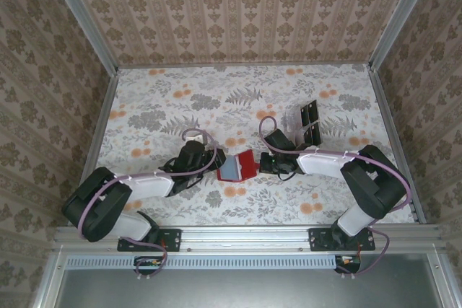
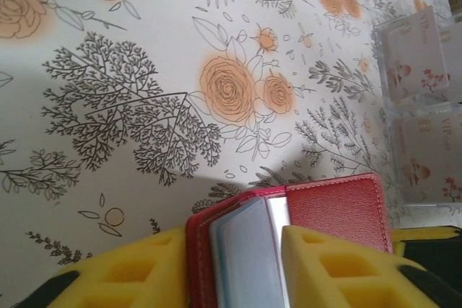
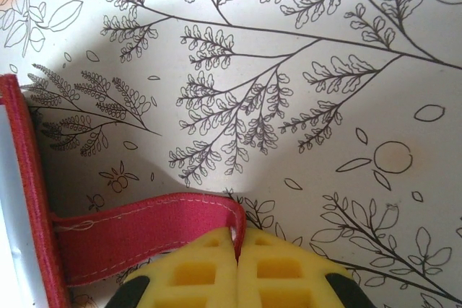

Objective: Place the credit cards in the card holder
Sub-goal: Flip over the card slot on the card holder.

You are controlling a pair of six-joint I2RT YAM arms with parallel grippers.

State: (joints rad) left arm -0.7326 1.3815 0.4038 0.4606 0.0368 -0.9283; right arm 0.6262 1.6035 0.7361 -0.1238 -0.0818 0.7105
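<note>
A flower-printed bench (image 1: pixel 180 99) is seen under everything, and the card holder (image 1: pixel 246 164) is found near its middle, opened and held up off the surface. The left arm (image 1: pixel 144 185) is stretched toward the card holder from its left side, and the right arm (image 1: pixel 339 160) is brought to it from its right side. A clear rack (image 1: pixel 307 124) with black panels is stood beyond the card holder and to its right, well apart from it. In the left wrist view, pale credit cards (image 2: pixel 419 55) printed with small red flowers are seen upright in that rack, beyond the card holder's far right corner. One red cover of the card holder (image 2: pixel 332 207) is turned outward, and a pale blue-grey inner leaf (image 2: pixel 249 265) is shown beside it; whether that leaf is a card or a sleeve cannot be told. The left fingers (image 2: pixel 339 272) are set apart on either side of this cover and leaf, close against them; whether they are pressed on it cannot be told. The right fingers (image 3: pixel 209 272) are brought together and clamped on the end of the card holder's red strap (image 3: pixel 144 236).
</note>
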